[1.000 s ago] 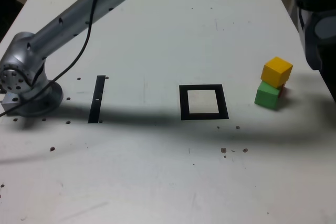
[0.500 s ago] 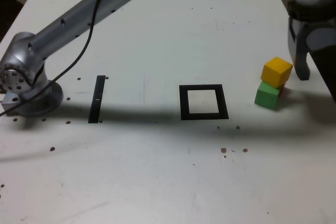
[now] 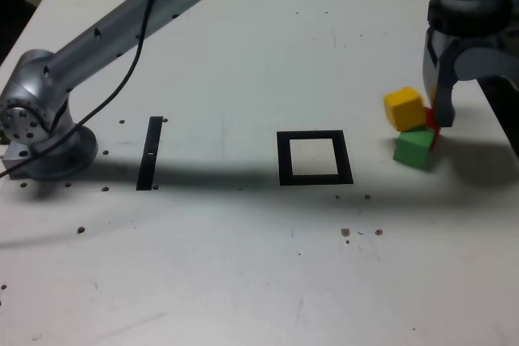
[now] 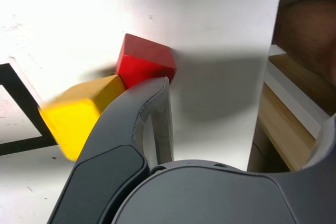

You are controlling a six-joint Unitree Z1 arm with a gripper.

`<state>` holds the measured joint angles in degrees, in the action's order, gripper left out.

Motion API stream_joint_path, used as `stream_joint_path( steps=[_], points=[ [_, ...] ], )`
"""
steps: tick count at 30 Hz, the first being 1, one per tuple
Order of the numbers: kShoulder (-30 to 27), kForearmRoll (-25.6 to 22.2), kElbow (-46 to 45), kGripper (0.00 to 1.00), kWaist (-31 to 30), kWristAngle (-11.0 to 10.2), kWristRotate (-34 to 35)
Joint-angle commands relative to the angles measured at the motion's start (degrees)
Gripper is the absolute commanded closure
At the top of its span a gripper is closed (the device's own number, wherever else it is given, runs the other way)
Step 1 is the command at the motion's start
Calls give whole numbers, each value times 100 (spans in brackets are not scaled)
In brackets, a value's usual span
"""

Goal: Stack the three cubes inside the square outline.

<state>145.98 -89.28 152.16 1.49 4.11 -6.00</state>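
Claw (image 3: pixel 466 91) hangs spread wide, one finger (image 3: pixel 443 103) against the yellow cube (image 3: pixel 404 108).

Open tool (image 3: pixel 470 111), yellow cube (image 3: pixel 404 108) tilted

In the exterior view the red cube (image 3: pixel 432 123) shows only as a sliver behind the yellow cube (image 3: pixel 404 108) and the green cube (image 3: pixel 414 148), partly covered by a finger of the hand (image 3: pixel 470 107). The hand's right finger is cut off by that view's right edge. In the wrist view the yellow cube (image 4: pixel 81 114) is smeared with blur, the green cube is hidden, and the square outline (image 4: pixel 18 103) is cropped.
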Motion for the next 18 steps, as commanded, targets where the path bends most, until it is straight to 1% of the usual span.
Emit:
stream_joint_path(
  steps=[1, 12, 15, 18],
  points=[
    [-42, -51, -26, 1, 28, 2, 11],
    [-41, -53, -95, 0, 82, -3, -62],
    [-37, -109, -101, 0, 102, -58, -182],
    [-47, -199, -104, 0, 149, -160, -348]
  ],
)
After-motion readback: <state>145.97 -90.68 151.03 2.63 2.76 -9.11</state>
